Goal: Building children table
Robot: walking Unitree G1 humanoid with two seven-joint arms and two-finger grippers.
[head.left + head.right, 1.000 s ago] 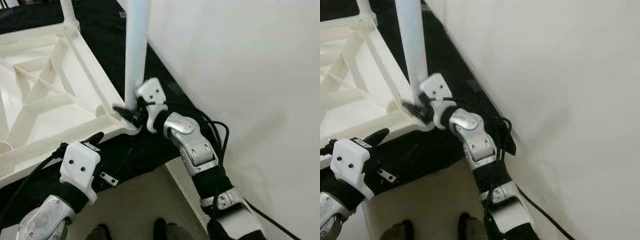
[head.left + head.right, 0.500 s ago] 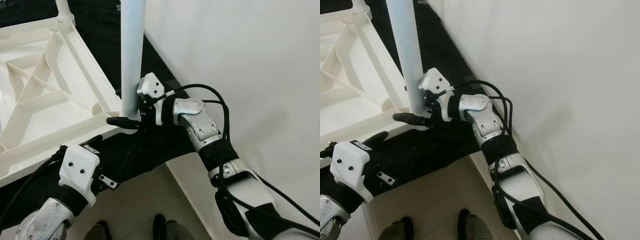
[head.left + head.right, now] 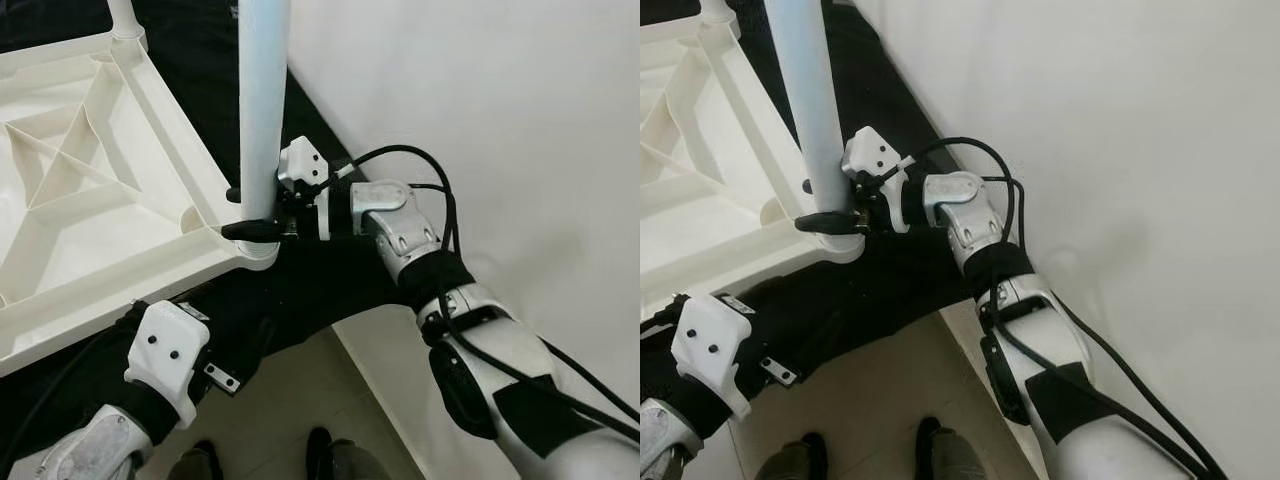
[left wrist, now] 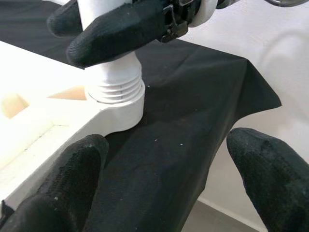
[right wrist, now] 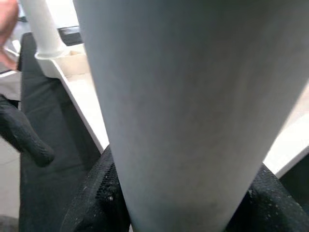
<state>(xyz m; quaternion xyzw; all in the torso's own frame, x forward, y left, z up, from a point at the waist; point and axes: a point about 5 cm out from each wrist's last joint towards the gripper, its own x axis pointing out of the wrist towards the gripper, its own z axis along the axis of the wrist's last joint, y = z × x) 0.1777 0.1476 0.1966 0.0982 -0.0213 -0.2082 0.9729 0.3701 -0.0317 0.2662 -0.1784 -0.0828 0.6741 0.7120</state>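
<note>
An upturned white plastic tabletop (image 3: 90, 215), ribbed underside facing up, lies on a black cloth (image 3: 300, 290). A white table leg (image 3: 262, 100) stands upright in the corner socket (image 3: 255, 250) nearest the robot. A second leg (image 3: 122, 15) stands at the far corner. The right claw (image 3: 245, 212) reaches in from the right, its black fingers (image 3: 250, 231) closed around the lower end of the near leg, just above the socket. The left claw (image 3: 135, 312) sits low beside the tabletop's near edge, over the cloth; its fingers are hidden. A white wall (image 3: 480, 120) runs along the right side. Beige floor (image 3: 290, 400) shows below, with the robot's feet (image 3: 320, 455) at the bottom edge.
</note>
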